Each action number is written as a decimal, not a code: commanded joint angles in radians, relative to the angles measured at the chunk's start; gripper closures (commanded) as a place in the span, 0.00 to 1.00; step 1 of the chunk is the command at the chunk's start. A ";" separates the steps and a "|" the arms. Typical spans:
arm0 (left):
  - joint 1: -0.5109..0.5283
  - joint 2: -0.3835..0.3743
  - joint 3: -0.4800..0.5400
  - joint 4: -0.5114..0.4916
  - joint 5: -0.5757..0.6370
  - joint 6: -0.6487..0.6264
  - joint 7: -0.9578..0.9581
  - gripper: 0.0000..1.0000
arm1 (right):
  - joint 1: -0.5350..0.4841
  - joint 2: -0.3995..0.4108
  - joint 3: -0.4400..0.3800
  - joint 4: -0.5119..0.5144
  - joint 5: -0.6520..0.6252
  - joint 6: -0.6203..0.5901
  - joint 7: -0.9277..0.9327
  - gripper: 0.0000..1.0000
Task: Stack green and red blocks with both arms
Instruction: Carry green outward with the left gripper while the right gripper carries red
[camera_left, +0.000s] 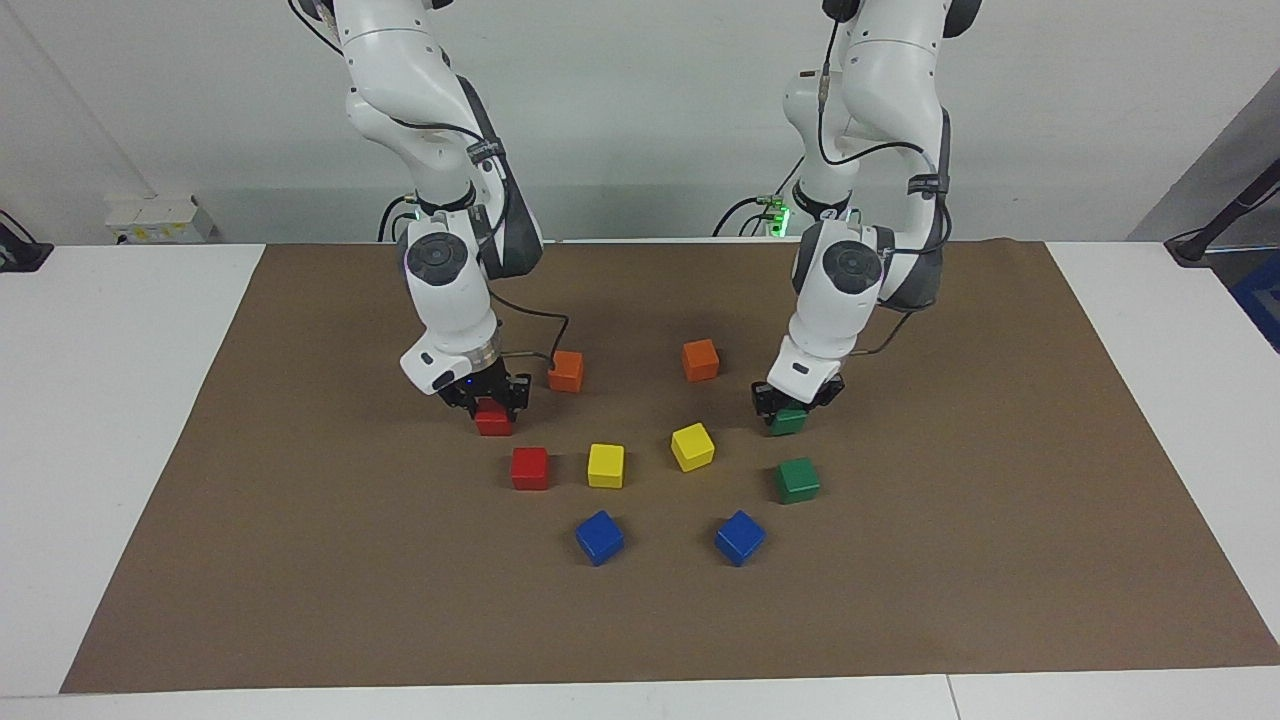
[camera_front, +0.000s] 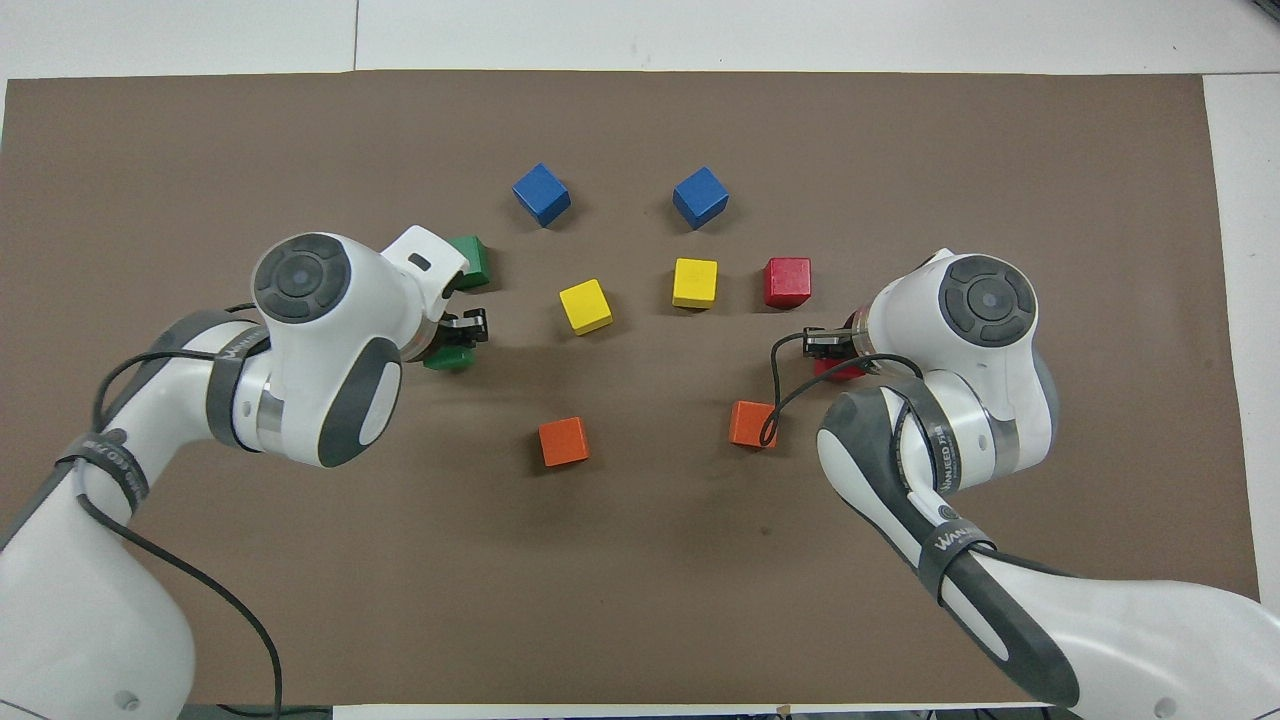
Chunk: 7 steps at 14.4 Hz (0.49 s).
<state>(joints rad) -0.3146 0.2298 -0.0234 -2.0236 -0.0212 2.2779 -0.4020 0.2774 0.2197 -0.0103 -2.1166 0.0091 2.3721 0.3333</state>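
A: Blocks first, going from the left arm to the right. Where does the left hand (camera_left: 797, 398) stand?

B: Low over the brown mat (camera_left: 300, 600), clenched on the held green block (camera_left: 787, 421), which sits at the mat or only just off it; I cannot tell which. The free green block (camera_left: 797, 480) lies near it, farther from the robots.

A: Why grasp that one?

B: My guess is that the nearer block of each pair is the easier reach, and the one left lying serves as the base.

A: And between the arms?

B: Two orange blocks (camera_left: 700, 360) nearest the robots, two yellow blocks (camera_left: 692, 446) farther out, two blue blocks (camera_left: 739, 537) farthest. None belongs to the task, and they lie apart from both hands.

A: The right arm?

B: The right hand (camera_left: 487, 396) is closing on the nearer red block (camera_left: 492, 420), also right at the mat. The free red block (camera_left: 529, 468) lies close by, farther from the robots and beside a yellow one.

A: So both arms mirror each other?

B: It looks so: each colour pair sits at its own arm's end of the table (camera_left: 100, 400), so neither arm needs to cross. I judge the left pick made, the right one nearly so, and no stack built yet; lifting and setting down squarely come next.
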 joint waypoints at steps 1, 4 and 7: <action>0.133 -0.102 -0.003 0.002 0.010 -0.141 0.168 1.00 | -0.020 -0.006 0.000 0.021 -0.004 -0.013 -0.051 1.00; 0.311 -0.136 -0.003 -0.013 0.010 -0.175 0.415 1.00 | -0.096 -0.005 -0.002 0.153 -0.004 -0.163 -0.176 1.00; 0.452 -0.142 -0.003 -0.049 0.009 -0.117 0.590 1.00 | -0.206 -0.005 -0.002 0.187 -0.004 -0.174 -0.368 1.00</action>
<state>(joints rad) 0.0722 0.1088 -0.0110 -2.0284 -0.0191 2.1218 0.1051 0.1420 0.2126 -0.0206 -1.9548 0.0088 2.2166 0.0835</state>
